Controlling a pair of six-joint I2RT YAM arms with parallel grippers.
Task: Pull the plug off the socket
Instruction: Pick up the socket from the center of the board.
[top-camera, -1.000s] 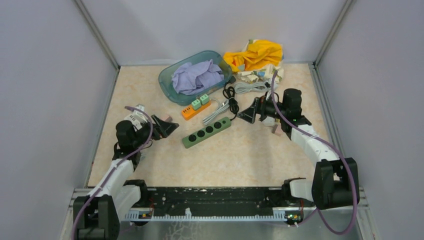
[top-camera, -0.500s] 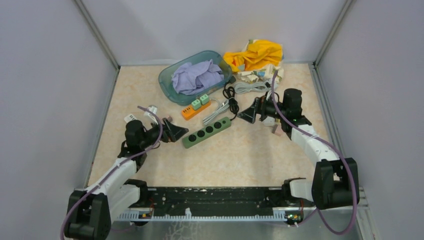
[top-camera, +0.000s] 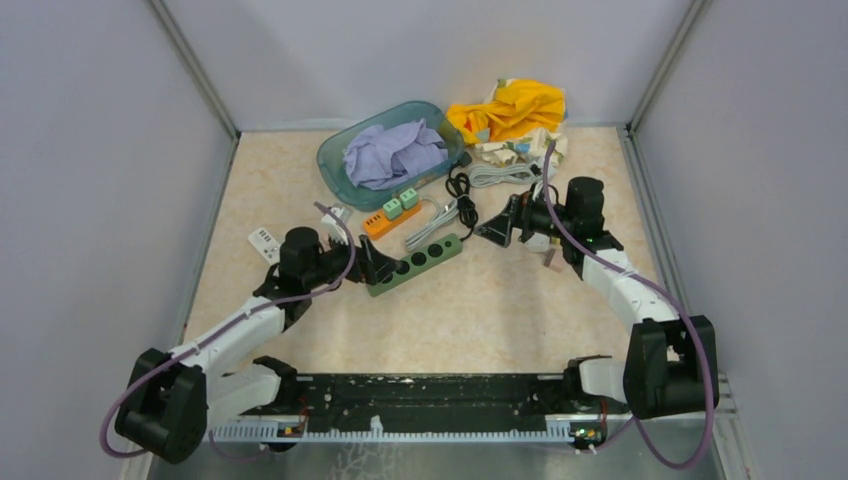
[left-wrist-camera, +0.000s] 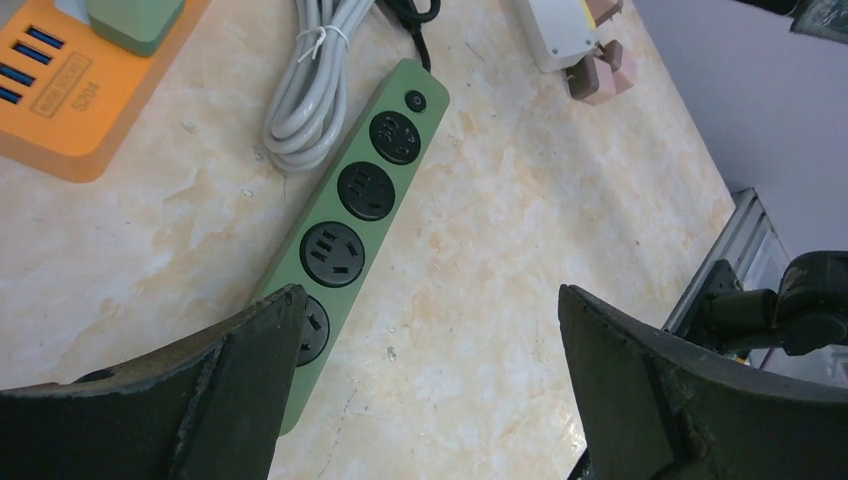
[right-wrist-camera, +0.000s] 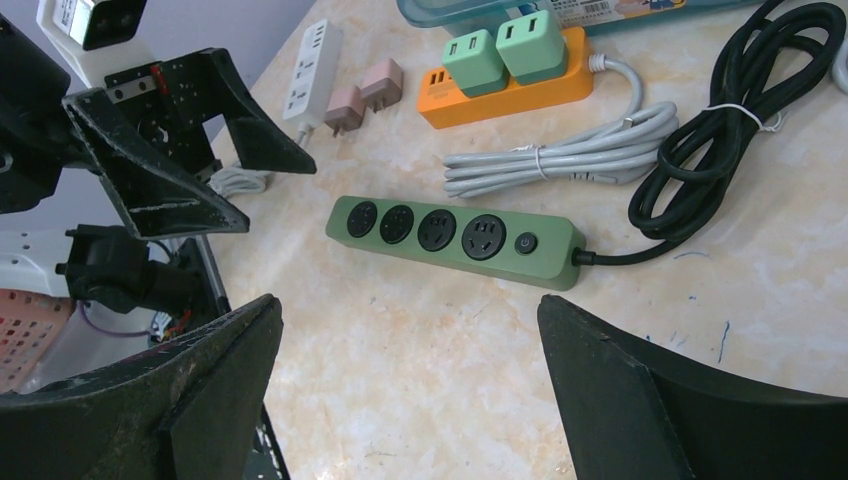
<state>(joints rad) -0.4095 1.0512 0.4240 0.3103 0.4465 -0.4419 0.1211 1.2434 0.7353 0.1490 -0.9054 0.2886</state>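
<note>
Since the earlier frames, the left arm has swung in from the left side of the table (top-camera: 480, 310), and we now see the left gripper (top-camera: 375, 268) at the near end of the green power strip (top-camera: 415, 263). The right arm has not shifted.

In the left wrist view, the left gripper (left-wrist-camera: 428, 300) is spread wide with nothing between its fingers. One finger (left-wrist-camera: 250, 350) overlaps the last socket of the green power strip (left-wrist-camera: 350, 220); we cannot tell whether it touches. All four sockets of that strip are bare.

The right gripper (top-camera: 497, 228) hovers just beyond the strip's far end. From its own camera, the right gripper (right-wrist-camera: 408, 305) is likewise wide apart and holds nothing.

The two green plugs (top-camera: 400, 203) sit side by side in the orange power strip (top-camera: 385, 222), which lies just behind the green one, in front of a teal basin (top-camera: 335, 165) holding a purple cloth (top-camera: 395, 152). The right wrist view shows the green plugs (right-wrist-camera: 500, 50) seated upright in the orange power strip (right-wrist-camera: 500, 90).

A tied grey cable (right-wrist-camera: 560, 155) lies between the two strips. A coiled black cable (right-wrist-camera: 730, 110) runs into the green strip's switch end. A white power strip (right-wrist-camera: 310, 70) and two pink adapters (right-wrist-camera: 362, 92) lie beyond the left arm.
</note>
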